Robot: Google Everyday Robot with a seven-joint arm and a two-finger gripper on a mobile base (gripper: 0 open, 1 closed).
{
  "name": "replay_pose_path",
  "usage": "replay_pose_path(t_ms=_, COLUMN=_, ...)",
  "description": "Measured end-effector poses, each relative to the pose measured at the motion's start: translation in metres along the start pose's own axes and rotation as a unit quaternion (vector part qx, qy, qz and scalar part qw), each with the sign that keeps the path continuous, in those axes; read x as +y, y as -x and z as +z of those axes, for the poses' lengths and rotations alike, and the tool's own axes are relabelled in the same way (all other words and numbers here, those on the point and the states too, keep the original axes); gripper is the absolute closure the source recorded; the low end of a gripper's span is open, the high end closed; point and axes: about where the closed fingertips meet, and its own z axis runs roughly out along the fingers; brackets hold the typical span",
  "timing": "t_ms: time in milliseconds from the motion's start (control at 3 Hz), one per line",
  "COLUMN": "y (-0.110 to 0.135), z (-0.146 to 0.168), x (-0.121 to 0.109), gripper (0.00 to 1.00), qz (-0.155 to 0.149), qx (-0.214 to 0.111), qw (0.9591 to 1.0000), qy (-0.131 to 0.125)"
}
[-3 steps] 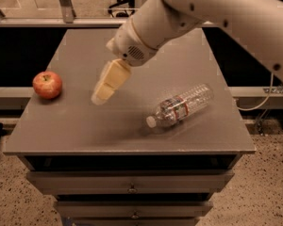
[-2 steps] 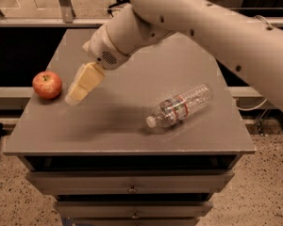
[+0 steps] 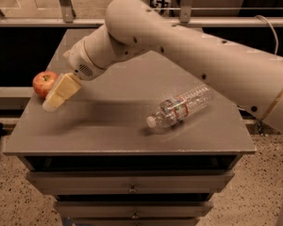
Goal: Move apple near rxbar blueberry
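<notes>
Mid-left of frame: apple (image 3: 44, 83) sitting at the left edge of the grey table (image 3: 113, 131). Just right of it, gripper (image 3: 53, 102) low over the tabletop, tip angled down-left, contact with the apple unclear; open or closed, impossible to tell. Right of centre: clear bottle (image 3: 181, 108) on its side, well apart.

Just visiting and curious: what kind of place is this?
Probably a robot test lab: a grey drawer cabinet on a speckled floor, an apple and a bottle on top, a gripper beside the apple.
</notes>
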Motion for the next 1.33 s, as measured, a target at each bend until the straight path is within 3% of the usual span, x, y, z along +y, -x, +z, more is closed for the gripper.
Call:
replay_pose_path(t_ms=667, y=-0.006, z=0.048, x=-0.017, gripper=0.0, qz=0.029, qx=-0.031, qw=0.9991, qy=-0.006)
replay_pose_path(t_ms=1333, y=-0.002, z=0.076, x=-0.022, gripper=0.47, qz=0.051, qx=-0.045, qw=0.9976, qy=-0.007)
